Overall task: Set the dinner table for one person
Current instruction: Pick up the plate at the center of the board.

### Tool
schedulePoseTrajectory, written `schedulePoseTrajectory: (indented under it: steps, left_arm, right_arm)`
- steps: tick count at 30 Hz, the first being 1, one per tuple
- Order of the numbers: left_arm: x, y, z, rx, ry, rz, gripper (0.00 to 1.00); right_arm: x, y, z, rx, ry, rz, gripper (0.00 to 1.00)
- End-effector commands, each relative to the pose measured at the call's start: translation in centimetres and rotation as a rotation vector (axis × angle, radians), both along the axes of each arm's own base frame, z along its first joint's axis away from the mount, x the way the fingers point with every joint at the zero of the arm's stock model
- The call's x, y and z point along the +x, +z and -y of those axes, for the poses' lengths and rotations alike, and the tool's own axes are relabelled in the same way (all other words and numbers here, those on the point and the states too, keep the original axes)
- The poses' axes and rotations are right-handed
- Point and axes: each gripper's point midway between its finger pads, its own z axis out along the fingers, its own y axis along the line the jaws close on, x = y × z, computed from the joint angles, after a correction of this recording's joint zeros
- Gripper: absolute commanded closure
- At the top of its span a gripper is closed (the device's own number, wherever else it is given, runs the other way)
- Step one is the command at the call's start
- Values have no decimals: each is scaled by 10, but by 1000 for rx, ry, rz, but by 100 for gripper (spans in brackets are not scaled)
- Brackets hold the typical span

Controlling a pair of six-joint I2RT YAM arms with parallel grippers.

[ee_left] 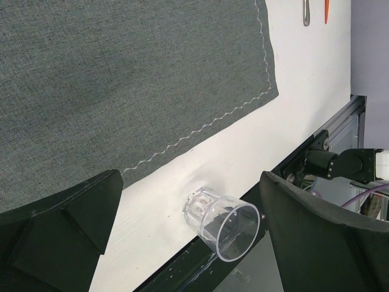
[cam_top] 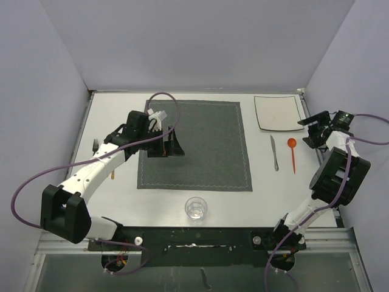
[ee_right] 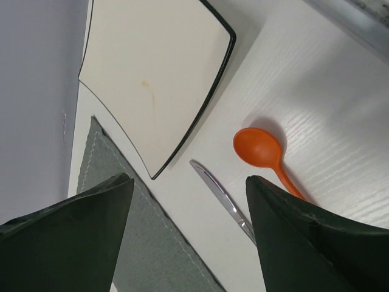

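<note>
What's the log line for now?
left end effector open, over placemat | right end effector open, near plate | plate, knife, spoon right of placemat | fork left of it | glass on its near side

The left arm (cam_top: pixel 91 173) extends forward and inward; the left gripper (ee_left: pixel 189 176) is empty, jaws spread wide. The right arm (cam_top: pixel 334 176) folds at its elbow; the right gripper (ee_right: pixel 188 179) likewise gapes empty.

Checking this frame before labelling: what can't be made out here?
Fork: top view, only tines show; left arm covers the rest.
Knife: left wrist view, cut off by the top edge.
Spoon: right wrist view, handle end behind a gripper finger.
</note>
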Motion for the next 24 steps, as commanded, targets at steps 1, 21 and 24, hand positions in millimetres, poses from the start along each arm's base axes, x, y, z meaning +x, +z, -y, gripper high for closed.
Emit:
schedulePoseTrajectory:
  steps: [1, 21, 24]
  left_arm:
    - [13, 11, 9, -38, -26, 66, 2]
    - [31, 4, 16, -30, -28, 49, 2]
    - [32, 0, 16, -26, -26, 46, 2]
  right_arm:
    - [19, 10, 27, -69, -64, 52, 24]
    - [40, -78, 62, 85, -121, 15, 23]
    - [40, -85, 64, 78, -125, 11, 24]
